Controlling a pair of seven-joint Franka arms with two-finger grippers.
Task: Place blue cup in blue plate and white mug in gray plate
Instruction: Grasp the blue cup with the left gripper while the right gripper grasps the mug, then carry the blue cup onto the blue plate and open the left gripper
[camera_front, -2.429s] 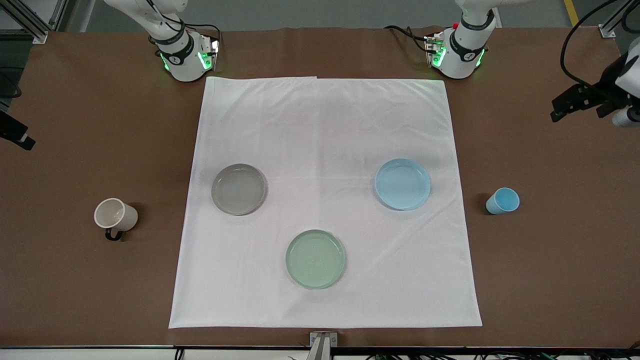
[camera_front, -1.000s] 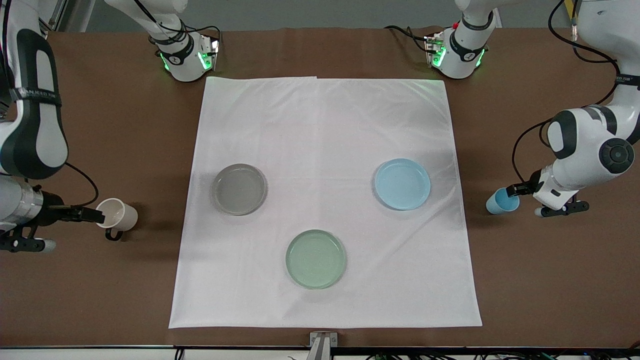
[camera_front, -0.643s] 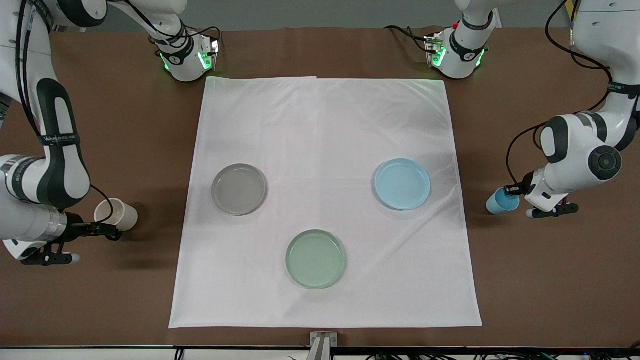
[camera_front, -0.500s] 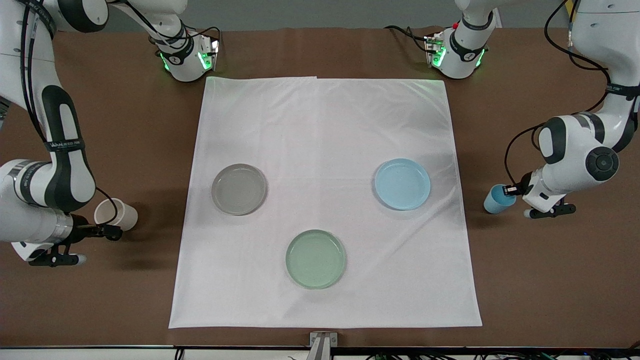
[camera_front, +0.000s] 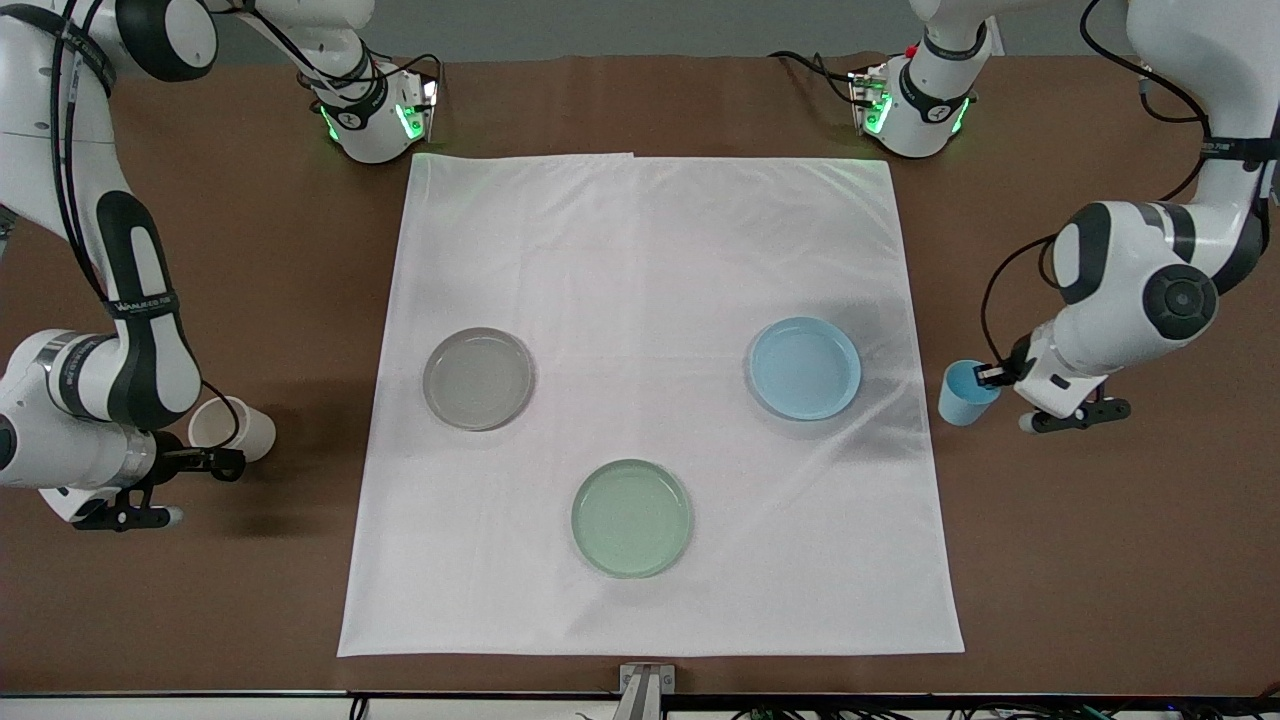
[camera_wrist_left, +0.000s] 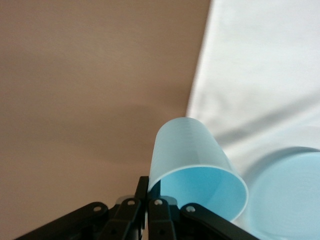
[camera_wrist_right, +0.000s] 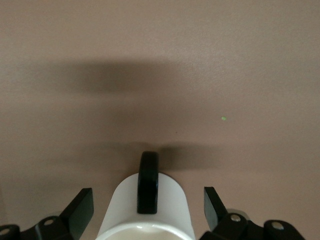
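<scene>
My left gripper (camera_front: 985, 377) is shut on the rim of the blue cup (camera_front: 965, 395), one finger inside and one outside. It holds the cup tilted over the brown table by the cloth's edge, beside the blue plate (camera_front: 805, 368). The left wrist view shows the cup (camera_wrist_left: 190, 150), my gripper (camera_wrist_left: 146, 192) and the plate (camera_wrist_left: 285, 195). My right gripper (camera_front: 226, 464) is open and low at the white mug (camera_front: 235, 428). In the right wrist view its fingers (camera_wrist_right: 80, 212) straddle the mug (camera_wrist_right: 172, 210), clear of its sides. The gray plate (camera_front: 478, 378) is empty.
A white cloth (camera_front: 650, 250) covers the table's middle and carries all three plates. An empty pale green plate (camera_front: 631, 518) lies nearer the front camera than the other two. The arm bases (camera_front: 370, 115) stand along the table's top edge.
Both arms came in from the table's ends. My left gripper closed on the blue cup and moved it toward the blue plate. My right gripper came down around the white mug.
</scene>
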